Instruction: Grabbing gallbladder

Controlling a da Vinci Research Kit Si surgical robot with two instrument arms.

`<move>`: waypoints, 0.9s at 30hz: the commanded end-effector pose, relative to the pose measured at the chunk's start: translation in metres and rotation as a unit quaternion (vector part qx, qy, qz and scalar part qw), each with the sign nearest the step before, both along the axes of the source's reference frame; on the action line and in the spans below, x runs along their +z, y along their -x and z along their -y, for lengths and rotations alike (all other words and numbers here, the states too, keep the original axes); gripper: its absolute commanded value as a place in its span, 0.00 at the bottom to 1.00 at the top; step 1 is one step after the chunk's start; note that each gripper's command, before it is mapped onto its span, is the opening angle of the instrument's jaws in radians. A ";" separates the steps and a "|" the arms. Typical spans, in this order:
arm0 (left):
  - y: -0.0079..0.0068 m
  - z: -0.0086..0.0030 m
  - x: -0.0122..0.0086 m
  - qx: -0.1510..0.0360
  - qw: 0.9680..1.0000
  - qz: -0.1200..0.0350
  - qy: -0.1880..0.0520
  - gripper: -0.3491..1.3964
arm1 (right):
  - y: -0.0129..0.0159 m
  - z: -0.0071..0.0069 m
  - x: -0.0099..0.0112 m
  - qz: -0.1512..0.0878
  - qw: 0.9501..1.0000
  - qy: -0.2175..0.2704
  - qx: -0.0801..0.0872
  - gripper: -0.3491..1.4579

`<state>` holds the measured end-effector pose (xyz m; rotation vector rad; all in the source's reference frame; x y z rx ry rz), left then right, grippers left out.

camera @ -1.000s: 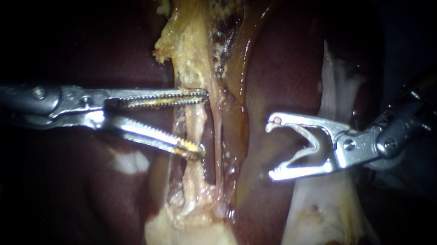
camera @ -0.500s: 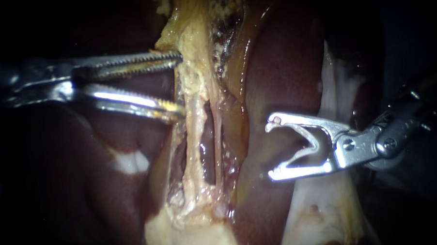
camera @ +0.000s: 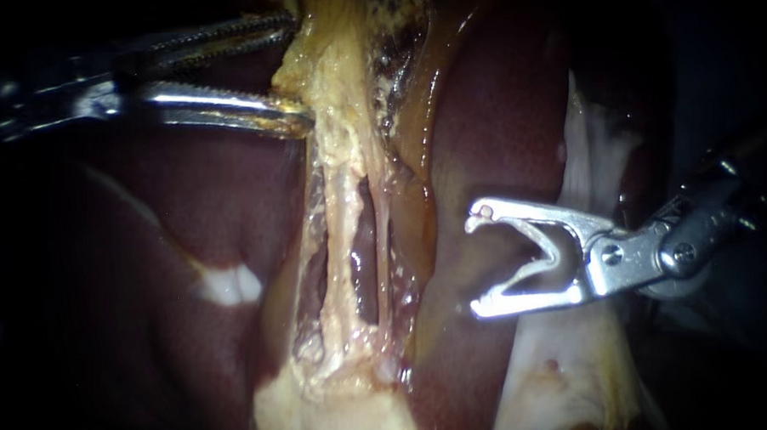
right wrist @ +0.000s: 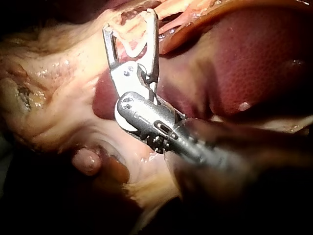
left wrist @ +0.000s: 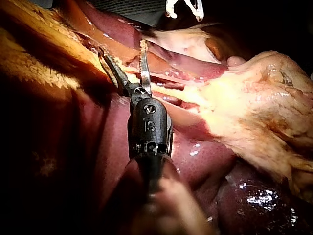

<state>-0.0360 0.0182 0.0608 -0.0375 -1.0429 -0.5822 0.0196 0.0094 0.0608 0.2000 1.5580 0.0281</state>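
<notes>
The yellowish, rough gallbladder tissue (camera: pixel 334 60) runs down the middle and narrows into two pale tubes (camera: pixel 342 231). My left instrument (camera: pixel 293 71) comes in at the upper left with its toothed jaws open. Its lower jaw tip rests against the edge of the yellowish tissue, and a flap of that edge lies in the gap. In the left wrist view the same jaws (left wrist: pixel 123 49) stand apart, reaching over the yellowish tissue. My right instrument (camera: pixel 477 261) hangs open over the liver (camera: pixel 506 117), right of the tubes, holding a pale V-shaped clip. In its own wrist view its jaws (right wrist: pixel 130 22) are spread.
Dark red liver (camera: pixel 188 217) lies on both sides of the central strip. An amber band (camera: pixel 419 157) runs beside the tubes. Pale white tissue (camera: pixel 589 163) lies behind the right instrument, and a pale fatty mass (camera: pixel 343 409) sits below the tubes.
My left instrument has moved up along the yellowish strip, from astride the tubes to its upper edge, jaws still open. The right instrument has not moved.
</notes>
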 end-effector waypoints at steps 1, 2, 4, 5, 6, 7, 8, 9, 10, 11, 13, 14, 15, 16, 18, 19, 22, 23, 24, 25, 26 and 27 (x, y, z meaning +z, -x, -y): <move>0.0001 0.0000 0.0003 -0.001 1.000 -0.004 -0.002 0.50 | 0.0000 0.0000 0.0000 0.000 1.000 0.000 0.000 0.50; 0.0002 0.0000 0.0007 -0.002 1.000 -0.008 -0.003 0.50 | 0.0000 0.0000 0.0000 0.000 1.000 0.000 0.000 0.50; 0.0004 0.0000 0.0011 -0.001 1.000 -0.009 -0.003 0.49 | 0.0000 0.0000 0.0000 0.000 1.000 0.000 0.000 0.50; 0.0006 0.0001 0.0014 -0.001 1.000 -0.011 -0.005 0.48 | 0.0000 0.0000 0.0000 0.000 1.000 0.000 0.000 0.50; 0.0008 0.0001 0.0016 0.004 1.000 -0.012 -0.004 0.47 | 0.0000 0.0000 0.0000 0.000 1.000 0.000 0.000 0.50; 0.0009 0.0001 0.0018 0.003 1.000 -0.012 -0.010 0.45 | 0.0000 0.0000 0.0000 0.000 1.000 0.000 0.000 0.50; 0.0010 0.0002 0.0019 0.003 1.000 -0.012 -0.013 0.43 | 0.0000 0.0000 0.0000 0.000 1.000 0.000 0.000 0.50; 0.0011 0.0002 0.0021 0.003 1.000 -0.014 -0.017 0.42 | 0.0000 0.0000 0.0000 0.000 1.000 0.000 0.000 0.50; 0.0012 0.0002 0.0022 0.001 1.000 -0.013 -0.019 0.41 | 0.0000 0.0000 0.0000 0.000 1.000 0.000 0.000 0.50; 0.0013 0.0001 0.0024 -0.001 1.000 -0.012 -0.021 0.40 | 0.0000 0.0000 0.0000 0.000 1.000 0.000 0.000 0.50; 0.0013 0.0001 0.0025 -0.003 1.000 -0.010 -0.026 0.37 | 0.0000 0.0000 0.0000 0.000 1.000 0.000 0.000 0.50; 0.0014 0.0001 0.0025 -0.006 0.999 -0.008 -0.031 0.34 | 0.0000 0.0000 0.0000 0.000 1.000 0.000 0.000 0.50; 0.0014 0.0001 0.0025 -0.008 0.999 -0.007 -0.033 0.31 | 0.0000 0.0000 0.0000 0.000 1.000 0.000 0.000 0.50; 0.0014 0.0000 0.0025 -0.011 0.999 -0.006 -0.038 0.27 | 0.0000 0.0000 0.0000 0.000 1.000 0.000 0.000 0.50; 0.0015 0.0000 0.0025 -0.014 0.999 -0.005 -0.047 0.11 | 0.0000 0.0000 0.0000 0.000 1.000 0.000 0.000 0.50; 0.0014 0.0000 0.0025 -0.015 0.999 -0.005 -0.050 0.00 | 0.0000 0.0000 0.0000 0.000 1.000 0.000 0.000 0.50; 0.0013 -0.0001 0.0029 0.000 0.998 -0.018 -0.061 0.00 | 0.0000 0.0000 -0.0001 0.000 1.000 0.000 0.000 0.50; 0.0013 -0.0001 0.0030 0.006 0.998 -0.024 -0.065 0.00 | 0.0000 0.0000 -0.0001 0.000 1.000 0.000 0.000 0.50; 0.0012 -0.0001 0.0032 0.010 0.997 -0.030 -0.069 0.00 | 0.0000 0.0000 -0.0001 0.000 1.000 0.000 0.000 0.50; 0.0011 -0.0001 0.0034 0.014 0.997 -0.036 -0.072 0.00 | 0.0000 0.0000 -0.0001 0.000 1.000 0.000 0.000 0.50; 0.0010 -0.0001 0.0035 0.016 0.996 -0.039 -0.074 0.00 | 0.0000 0.0000 -0.0001 0.000 1.000 0.000 0.000 0.50; 0.0009 -0.0001 0.0037 0.018 0.996 -0.041 -0.075 0.00 | 0.0000 0.0000 -0.0001 0.000 1.000 0.000 0.000 0.50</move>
